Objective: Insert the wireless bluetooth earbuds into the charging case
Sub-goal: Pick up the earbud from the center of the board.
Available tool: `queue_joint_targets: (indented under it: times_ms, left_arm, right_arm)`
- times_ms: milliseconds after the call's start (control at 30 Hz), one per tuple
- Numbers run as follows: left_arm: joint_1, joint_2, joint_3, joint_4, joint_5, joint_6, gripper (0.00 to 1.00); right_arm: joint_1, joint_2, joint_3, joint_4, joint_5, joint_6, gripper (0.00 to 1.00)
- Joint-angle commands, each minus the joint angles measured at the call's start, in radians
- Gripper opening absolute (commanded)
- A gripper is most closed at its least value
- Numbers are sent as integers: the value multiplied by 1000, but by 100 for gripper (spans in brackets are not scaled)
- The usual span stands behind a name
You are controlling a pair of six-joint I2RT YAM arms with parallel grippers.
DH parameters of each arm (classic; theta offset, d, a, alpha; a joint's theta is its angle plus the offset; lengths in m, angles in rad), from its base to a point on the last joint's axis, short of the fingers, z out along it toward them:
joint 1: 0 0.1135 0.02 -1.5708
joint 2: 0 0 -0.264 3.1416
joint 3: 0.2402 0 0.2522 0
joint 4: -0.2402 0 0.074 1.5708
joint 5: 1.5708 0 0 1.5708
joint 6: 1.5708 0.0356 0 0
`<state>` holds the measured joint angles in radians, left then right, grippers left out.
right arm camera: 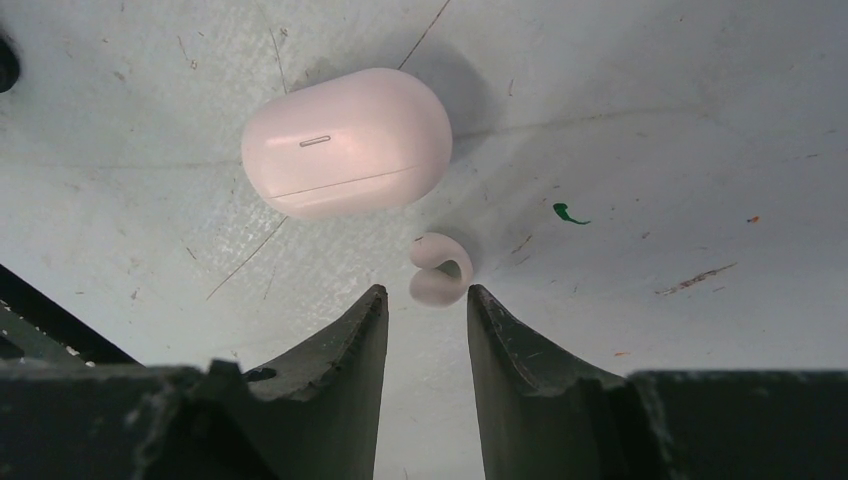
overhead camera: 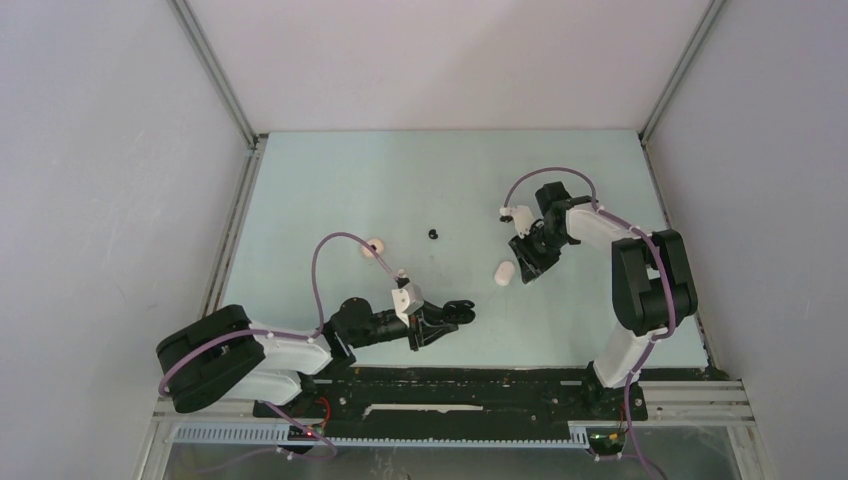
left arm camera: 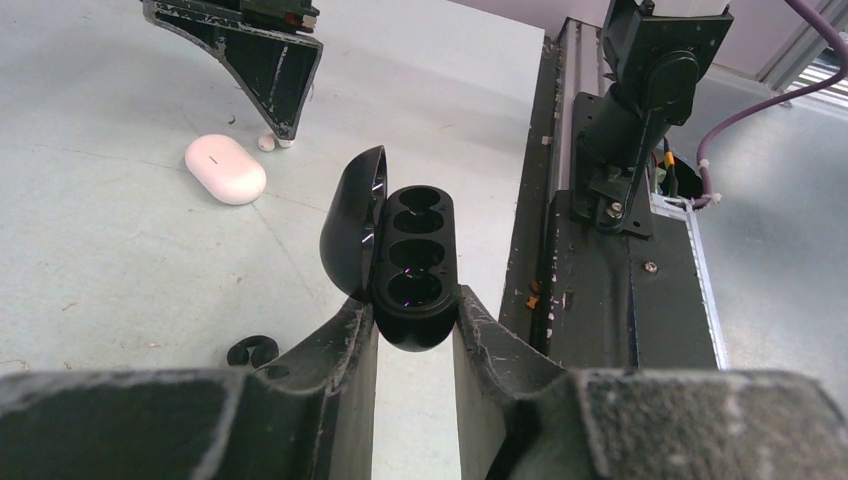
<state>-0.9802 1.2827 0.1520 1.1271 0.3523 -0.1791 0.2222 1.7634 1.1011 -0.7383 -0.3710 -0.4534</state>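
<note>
Left fingers (left arm camera: 330,370) are clamped on an empty black case (left arm camera: 412,262); right fingers (right arm camera: 350,350) parted, pink earbud (right arm camera: 438,270) just ahead, none seated.

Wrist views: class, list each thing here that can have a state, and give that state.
black charging case: lid open, sockets empty, held.
left gripper: shut on the black charging case.
pink charging case: closed, lying on the table.
pink earbud: loose on the table, at the gripper's mouth, not gripped.
right gripper: open, empty.
black earbud: loose on the table, in no case.
</note>
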Motion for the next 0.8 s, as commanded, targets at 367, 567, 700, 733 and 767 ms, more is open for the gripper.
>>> queue_joint_targets:
  times_ms: [367,567,700,733,767]
  left_arm:
    - [2,15,43,17,32,17,0]
    - [2,17,45,16,36,15,0]
    - [2,18,46,14,37,15,0]
    - [2,18,46,14,37,15,0]
    - [2,17,47,13,37,15,0]
  right_arm:
    - [-23,-28,35,46,47,25,37]
    - [-22,-17,37,58,84,32,37]
    - [-22,-11,36,54,80,28,37]
    - [-22,-7,36,51,76,26,37]
    - [-22,-5,36,48,72,26,37]
